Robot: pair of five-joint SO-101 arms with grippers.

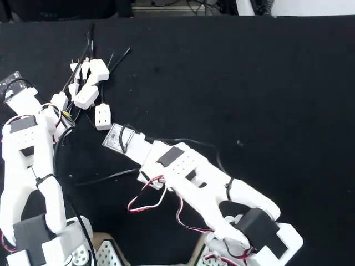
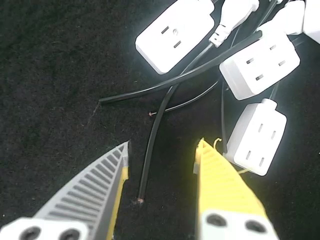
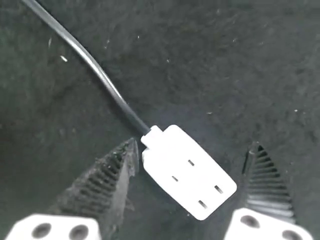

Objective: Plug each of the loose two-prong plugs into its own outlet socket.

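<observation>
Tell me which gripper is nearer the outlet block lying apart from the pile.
Right. The right gripper straddles the outlet block, open fingers on either side; the left gripper sits off beside the pile, above a black cord.

Black tabletop (image 1: 249,83), tangled cables (image 1: 195,6) beyond its far edge

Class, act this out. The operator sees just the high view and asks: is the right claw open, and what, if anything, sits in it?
Observer: The right claw is open, with a white socket block lying between its fingers.
Operator: And the left claw?
Observer: The left claw is open too, with a thin black cable running between its fingers.
Operator: Does that cable carry a plug?
Observer: Yes, at its far end; the end by the claw is bare.
</observation>
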